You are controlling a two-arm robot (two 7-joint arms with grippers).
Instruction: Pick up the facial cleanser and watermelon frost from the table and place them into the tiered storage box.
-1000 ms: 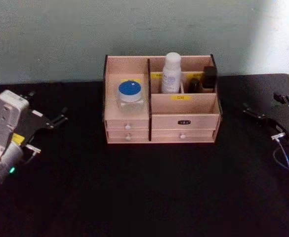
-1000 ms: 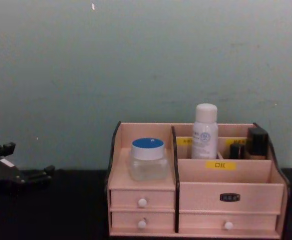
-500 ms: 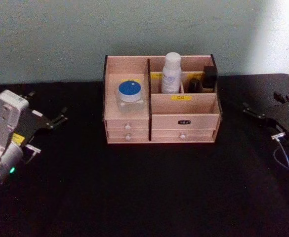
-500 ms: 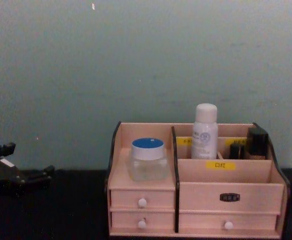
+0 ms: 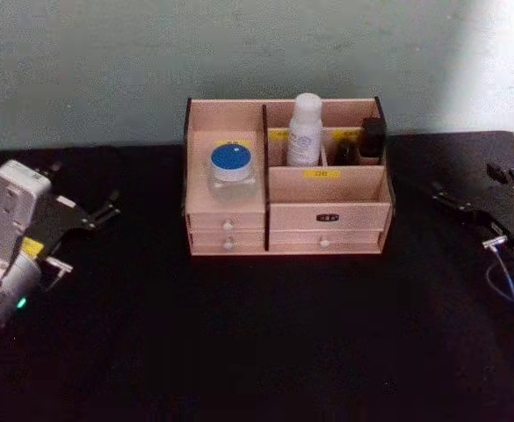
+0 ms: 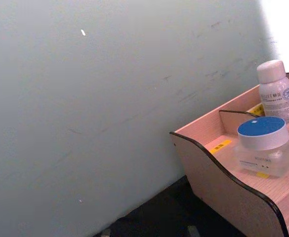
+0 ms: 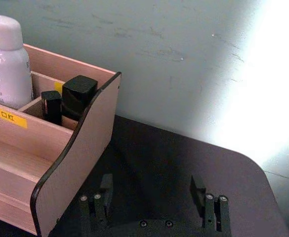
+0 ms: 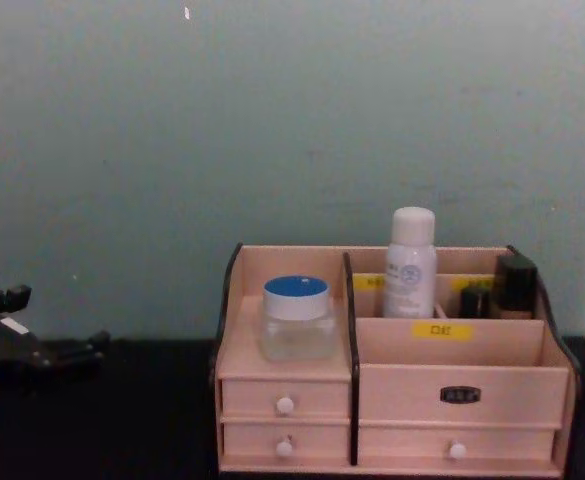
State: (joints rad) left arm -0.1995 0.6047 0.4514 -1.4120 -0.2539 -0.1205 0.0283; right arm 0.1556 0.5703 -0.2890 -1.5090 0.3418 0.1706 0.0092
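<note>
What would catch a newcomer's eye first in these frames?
The storage box stands mid-table against the wall, a blue-lidded jar in its left compartment and a white bottle upright in a rear one. The left gripper and right gripper rest open and empty on either side, well apart from the box.

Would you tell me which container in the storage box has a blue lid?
The clear squat jar in the storage box's left compartment; the tall bottle behind has a white cap.
</note>
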